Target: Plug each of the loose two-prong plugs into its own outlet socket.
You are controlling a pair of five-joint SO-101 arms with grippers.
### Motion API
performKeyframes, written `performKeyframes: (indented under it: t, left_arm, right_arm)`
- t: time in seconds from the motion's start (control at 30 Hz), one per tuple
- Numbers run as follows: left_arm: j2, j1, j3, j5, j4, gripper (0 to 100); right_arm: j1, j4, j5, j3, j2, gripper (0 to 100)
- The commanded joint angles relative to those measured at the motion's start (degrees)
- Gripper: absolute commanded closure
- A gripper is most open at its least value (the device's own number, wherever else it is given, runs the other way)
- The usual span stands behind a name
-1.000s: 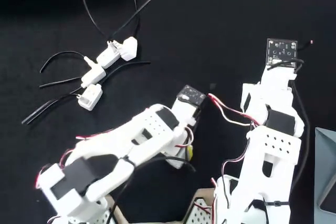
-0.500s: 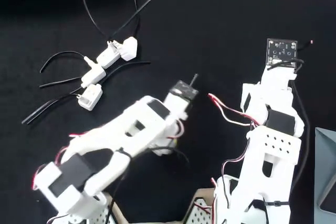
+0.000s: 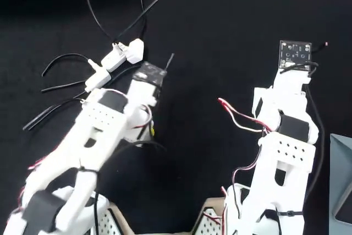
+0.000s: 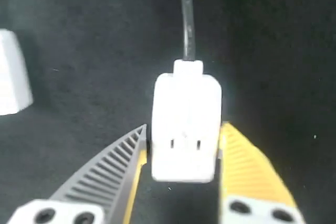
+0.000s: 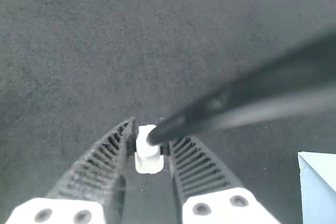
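Left claw [image 4: 185,127] pinches a white socket block [image 4: 187,103] by its sides; the block's long axis runs straight out along the claw, with two slots on the face toward the wrist camera and its black cord [image 4: 185,19] leading away; on the desk [image 3: 220,26] the loose plugs [image 3: 118,56] lie just beside this arm, well apart from the other; right claw [image 5: 148,132] is closed on a small white plug [image 5: 146,157], so mating probably means bringing both claws together.
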Motion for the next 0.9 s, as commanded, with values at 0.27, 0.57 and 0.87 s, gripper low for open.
performKeyframes:
  t: [0.27, 0.57, 0.87]
  left_arm:
    - [-14.86, -1.54, 5.85, -0.88, 0.70, 73]
    - [-11.96, 1.19, 18.86, -0.62, -13.01, 73]
    - [-9.49, 7.34, 18.86, -0.53, -16.26, 73]
  right_arm:
    - [0.18, -0.70, -0.35, -1.54, -0.31, 98.7]
    - [0.18, -0.70, -0.35, -1.54, -0.31, 98.7]
    - [0.18, -0.70, -0.35, -1.45, -0.31, 98.7]
